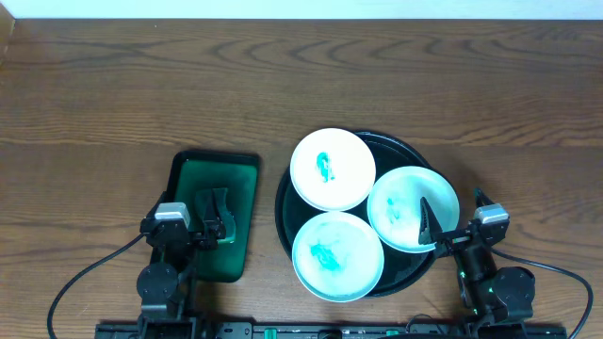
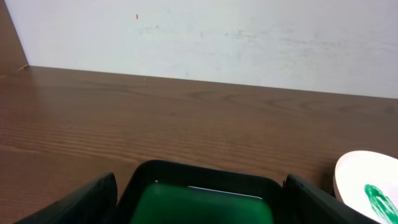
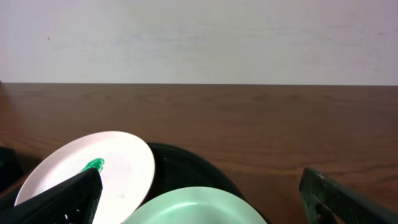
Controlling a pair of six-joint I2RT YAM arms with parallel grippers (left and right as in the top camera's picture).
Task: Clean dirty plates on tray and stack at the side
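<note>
Three white plates with turquoise smears lie on the round black tray (image 1: 396, 153): a far plate (image 1: 332, 169), a right plate (image 1: 412, 208) and a near plate (image 1: 337, 255). My right gripper (image 1: 454, 215) is open and empty, its left finger over the right plate and its right finger outside the tray's rim. In the right wrist view the right gripper (image 3: 202, 204) straddles the right plate (image 3: 193, 210), with the far plate (image 3: 118, 167) and the tray (image 3: 186, 167) behind it. My left gripper (image 1: 215, 218) is open and empty over the green tray.
A small rectangular green tray (image 1: 193, 179) lies left of the black tray; it also shows in the left wrist view (image 2: 205, 202) between the open fingers of the left gripper (image 2: 199, 211). A plate's edge (image 2: 367, 186) shows at the right there. Bare wood tabletop (image 1: 141, 85) stretches behind.
</note>
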